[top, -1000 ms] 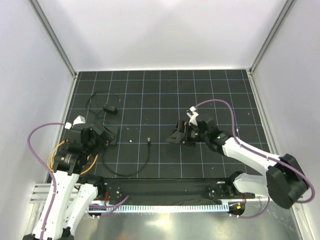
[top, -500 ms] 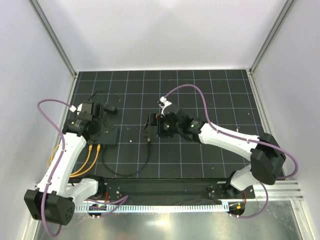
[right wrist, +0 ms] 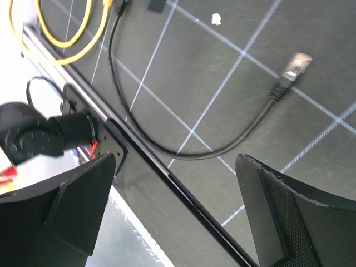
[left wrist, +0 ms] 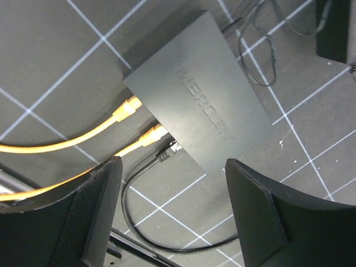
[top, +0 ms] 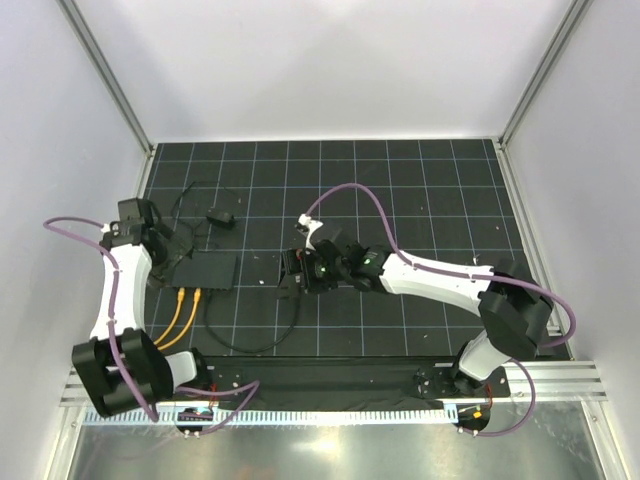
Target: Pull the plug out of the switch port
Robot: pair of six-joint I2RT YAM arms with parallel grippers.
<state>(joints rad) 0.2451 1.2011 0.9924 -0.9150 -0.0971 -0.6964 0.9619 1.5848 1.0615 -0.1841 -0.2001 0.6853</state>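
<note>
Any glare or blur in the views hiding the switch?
Left wrist: sharp on the switch, embossed lettering readable, no glare; its claw fingers at the bottom are slightly soft. Right wrist: the loose plug is crisp, but the left edge is blown out white. Top external: floor evenly lit, no hard shadows.

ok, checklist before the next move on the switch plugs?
1. Left gripper open: ok, jaws apart, nothing between them.
2. Right gripper open: ok, nothing between its jaws.
3. Plugs seated in the switch: ok, two yellow plugs and a black plug sit in its ports.
4. Grip on a plug: not ok, the left fingers touch none.
5. Switch braced: not ok, nothing holds it. The right gripper is over the black cable's loose end, apart from the switch.
6. Which plug to pull: cannot tell.
</note>
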